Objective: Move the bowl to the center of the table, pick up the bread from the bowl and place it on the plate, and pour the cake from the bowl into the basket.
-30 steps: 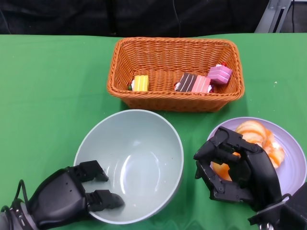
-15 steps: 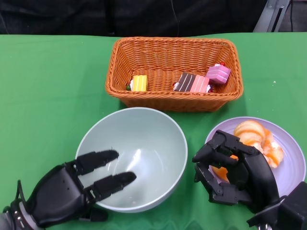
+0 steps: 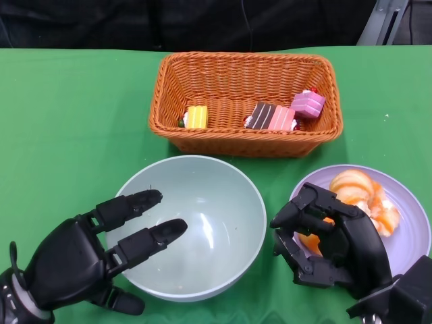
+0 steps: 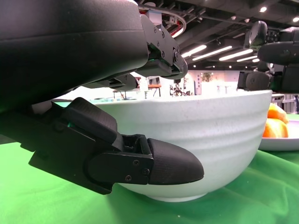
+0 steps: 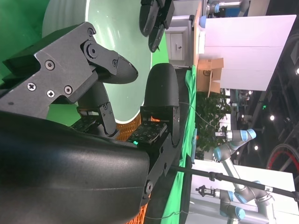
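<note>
The bowl [image 3: 192, 229] sits upright near the middle of the table [image 3: 61, 115], empty as far as the head view shows. The four cakes [image 3: 272, 116] lie in the basket [image 3: 246, 101] just beyond it, and the bread is on the plate [image 3: 412, 229] to the right. So the task's work looks done, and the step in hand is, I judge, letting go of the bowl and drawing clear.

The left hand [image 3: 88, 260] is spread, its fingers [image 3: 152, 236] reaching over the bowl's near left rim and holding nothing; whether they touch the rim I cannot tell. In the left wrist view a lower finger lies just beside the bowl's outer wall, low down. The right hand [image 3: 331, 246] hovers with fingers curled in over the plate's near left edge, apparently with nothing in them.

To finish well, lift the left fingers up before pulling back to the near left, so none hooks the rim and drags or tips the bowl. Raise the right hand straight up off the plate, so the bread is not knocked
</note>
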Controlling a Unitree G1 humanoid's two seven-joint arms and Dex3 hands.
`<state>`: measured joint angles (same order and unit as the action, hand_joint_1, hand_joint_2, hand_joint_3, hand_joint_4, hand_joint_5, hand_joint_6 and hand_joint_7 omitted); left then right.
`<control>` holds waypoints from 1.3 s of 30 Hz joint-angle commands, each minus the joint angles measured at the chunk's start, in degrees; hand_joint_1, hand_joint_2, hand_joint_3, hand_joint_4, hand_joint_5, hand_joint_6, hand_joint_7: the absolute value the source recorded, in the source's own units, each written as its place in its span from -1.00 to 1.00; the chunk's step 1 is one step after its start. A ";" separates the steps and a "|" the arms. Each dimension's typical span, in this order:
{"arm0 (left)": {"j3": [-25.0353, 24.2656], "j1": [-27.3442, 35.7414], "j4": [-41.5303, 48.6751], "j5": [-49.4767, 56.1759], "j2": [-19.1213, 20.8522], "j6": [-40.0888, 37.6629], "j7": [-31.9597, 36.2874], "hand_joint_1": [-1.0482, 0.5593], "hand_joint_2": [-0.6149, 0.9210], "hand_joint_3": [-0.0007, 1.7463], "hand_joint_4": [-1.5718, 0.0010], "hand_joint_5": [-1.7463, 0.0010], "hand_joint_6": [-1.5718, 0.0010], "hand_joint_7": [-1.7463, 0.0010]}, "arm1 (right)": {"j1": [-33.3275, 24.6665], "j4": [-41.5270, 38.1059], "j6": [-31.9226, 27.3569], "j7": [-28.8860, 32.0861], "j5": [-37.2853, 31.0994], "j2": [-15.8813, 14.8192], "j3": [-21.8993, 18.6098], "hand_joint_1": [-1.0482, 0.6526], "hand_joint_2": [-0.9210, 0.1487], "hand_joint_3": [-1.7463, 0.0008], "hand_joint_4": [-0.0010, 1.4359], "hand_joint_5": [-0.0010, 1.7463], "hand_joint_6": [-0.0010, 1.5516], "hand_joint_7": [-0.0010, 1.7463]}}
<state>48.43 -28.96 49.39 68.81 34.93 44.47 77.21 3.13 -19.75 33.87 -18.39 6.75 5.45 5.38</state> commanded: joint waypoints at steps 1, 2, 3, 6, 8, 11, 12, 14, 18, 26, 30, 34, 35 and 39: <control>-0.99 0.52 -1.39 -1.65 3.19 4.41 -1.87 -1.00 1.00 -0.37 0.77 1.00 0.77 1.00 | 0.29 -0.13 0.37 0.63 0.16 -0.27 -0.50 0.15 -0.29 -0.09 0.04 0.84 -0.10 0.36; -1.34 0.56 -1.22 -2.68 3.61 6.94 -2.65 -1.00 1.00 -0.36 0.78 1.00 0.78 1.00 | 0.36 -0.31 0.64 0.63 0.18 -0.23 -0.53 0.15 -0.30 -0.08 0.04 0.84 -0.11 0.36; -1.74 0.59 -1.01 -3.69 3.95 9.22 -3.47 -1.00 1.00 -0.35 0.83 1.00 0.81 1.00 | 0.44 -0.52 0.94 0.59 0.23 -0.20 -0.56 0.15 -0.30 -0.08 0.04 0.85 -0.11 0.36; -3.63 0.38 0.50 -7.17 4.22 15.81 -6.06 -1.00 1.00 -0.30 0.87 1.00 0.83 1.00 | 0.52 -0.77 1.16 0.48 0.43 -0.19 -0.63 0.16 -0.31 -0.08 0.04 0.85 -0.10 0.37; -5.12 -0.02 2.54 -11.01 3.89 21.17 -10.38 -1.00 1.00 -0.29 0.90 1.00 0.84 1.00 | 0.61 -1.02 1.42 0.28 0.54 -0.28 -0.67 0.16 -0.30 -0.09 0.05 0.86 -0.11 0.37; -6.55 -1.43 7.99 -20.19 3.02 31.58 -22.34 -1.00 1.00 -0.31 0.97 1.00 0.89 1.00 | 0.69 -1.40 1.92 0.13 0.61 -0.32 -0.73 0.15 -0.29 -0.10 0.04 0.86 -0.11 0.38; -6.98 -1.79 9.74 -23.46 2.66 34.27 -26.66 -1.00 1.00 -0.31 0.99 1.00 0.91 1.00 | 0.71 -1.49 2.03 0.16 0.59 -0.31 -0.75 0.15 -0.28 -0.10 0.04 0.86 -0.11 0.38; -6.99 -2.83 13.85 -30.67 1.70 39.73 -35.01 -1.00 1.00 -0.32 1.00 1.00 0.94 1.00 | 0.61 -1.39 1.82 0.27 0.54 -0.27 -0.73 0.15 -0.27 -0.11 0.05 0.86 -0.11 0.38; -5.27 -1.96 18.18 -51.40 -1.69 44.09 -49.20 -0.99 1.00 -0.43 0.85 0.94 0.84 0.96 | 0.42 -1.08 1.92 0.87 -0.12 -0.27 -0.67 0.15 -0.25 -0.12 0.05 0.85 -0.11 0.39; -9.29 10.92 -7.50 -99.30 -6.49 23.94 -77.66 -0.14 1.00 -0.81 -0.17 0.87 0.01 0.93 | 0.31 -1.61 2.84 0.67 0.32 -0.29 -1.02 0.14 -0.22 -0.17 0.06 0.85 -0.11 0.41; -15.98 14.02 -13.49 -108.48 -9.55 14.84 -88.63 -0.04 1.00 -0.81 -0.31 0.80 -0.21 0.88 | 0.30 -1.72 2.94 0.38 0.62 -0.53 -1.25 0.14 -0.23 -0.16 0.04 0.84 -0.12 0.41; -24.58 17.08 -16.57 -109.66 -13.72 8.39 -95.17 -0.04 1.00 -0.72 -0.03 0.06 -0.41 0.85 | 0.56 -2.28 3.89 0.03 1.18 -0.73 -1.65 0.14 -0.25 -0.14 0.04 0.84 -0.11 0.39; -26.81 17.66 -17.03 -108.99 -14.76 7.18 -96.56 -0.04 1.00 -0.71 0.00 -0.03 -0.44 0.84 | 0.62 -2.45 4.10 -0.04 1.36 -0.68 -1.70 0.15 -0.25 -0.13 0.04 0.84 -0.11 0.39; -34.31 18.78 -17.21 -106.86 -19.41 4.04 -101.40 0.00 1.00 -0.69 0.03 -0.27 -0.47 0.76 | 1.11 -2.61 4.23 -0.34 1.98 -0.71 -2.04 0.16 -0.21 -0.18 0.04 0.87 -0.10 0.40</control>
<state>16.34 -10.69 32.65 -38.52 16.28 49.79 -22.67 3.66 -22.18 37.42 -18.63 7.92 5.21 3.94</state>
